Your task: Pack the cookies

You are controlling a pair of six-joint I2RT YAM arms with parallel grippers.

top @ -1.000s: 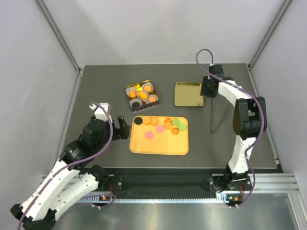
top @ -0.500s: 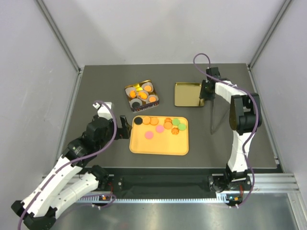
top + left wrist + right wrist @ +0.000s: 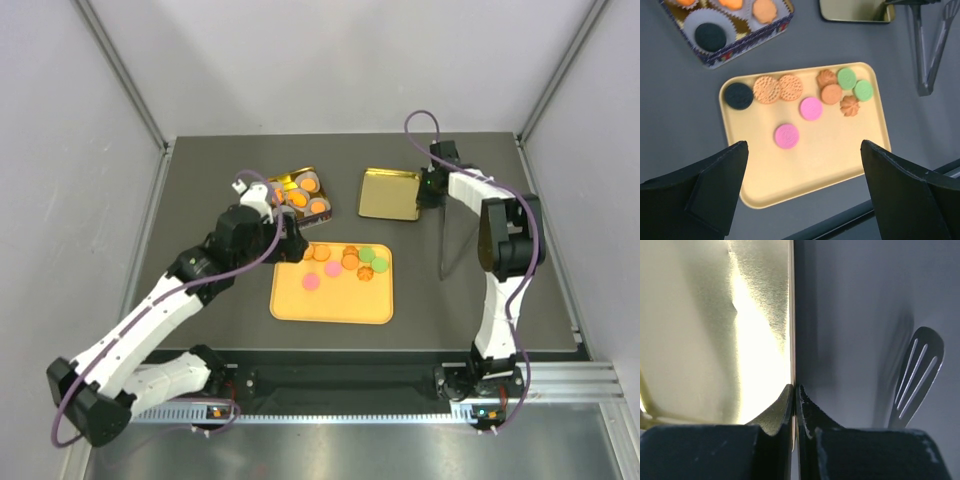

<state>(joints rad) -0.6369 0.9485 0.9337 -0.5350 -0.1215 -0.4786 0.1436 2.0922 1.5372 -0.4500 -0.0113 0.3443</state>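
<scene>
Dark table (image 3: 200, 200): cookies (image 3: 790, 87) lie along the tray's (image 3: 840, 160) far edge, below the left gripper (image 3: 804, 147), spread wide and empty. At 11 o'clock, more sit in the tin (image 3: 297, 195). At 1 o'clock, the right gripper (image 3: 796, 390) pinches the lid (image 3: 715, 315) by its edge.

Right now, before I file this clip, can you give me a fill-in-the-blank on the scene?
The yellow tray holds exactly ___ pink cookies.
The right gripper is ___ on the rim of the gold lid.
The left gripper, above the tray, has its jaws ___.
In the tin, one paper cup holds a ___ cookie.
Missing: two; shut; open; black.
</scene>
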